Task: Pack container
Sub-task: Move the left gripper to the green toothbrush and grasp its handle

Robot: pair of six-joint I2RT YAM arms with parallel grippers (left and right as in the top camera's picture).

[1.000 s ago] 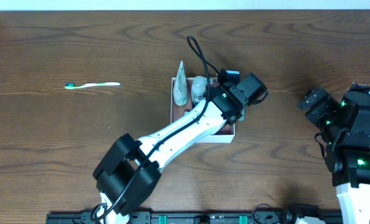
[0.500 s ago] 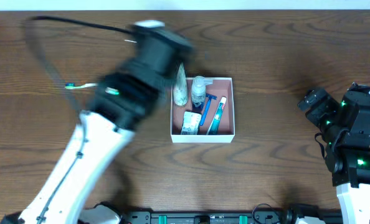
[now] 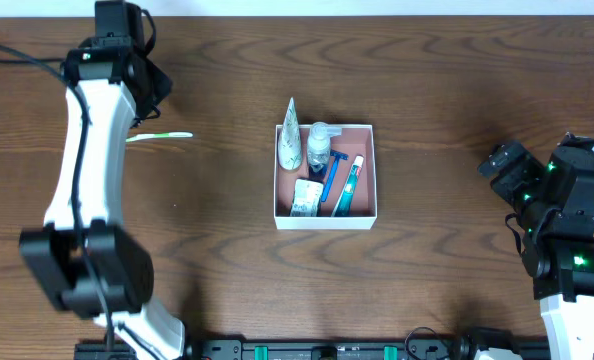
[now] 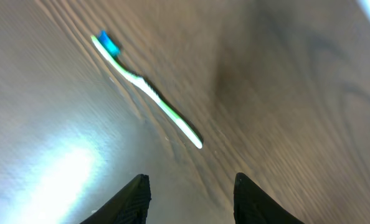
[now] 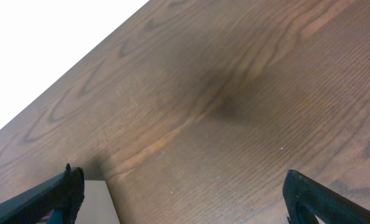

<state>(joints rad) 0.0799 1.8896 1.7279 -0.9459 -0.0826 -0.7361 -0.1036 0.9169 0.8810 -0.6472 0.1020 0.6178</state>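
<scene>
Dark table (image 3: 457,80), container (image 3: 327,223) at centre: the toothbrush (image 4: 151,93), well left of it, is being hovered over by the left gripper (image 4: 190,193), parted and empty. Lowering and closing on its handle are likely being called for next; the right gripper (image 5: 184,190) is being held wide
</scene>
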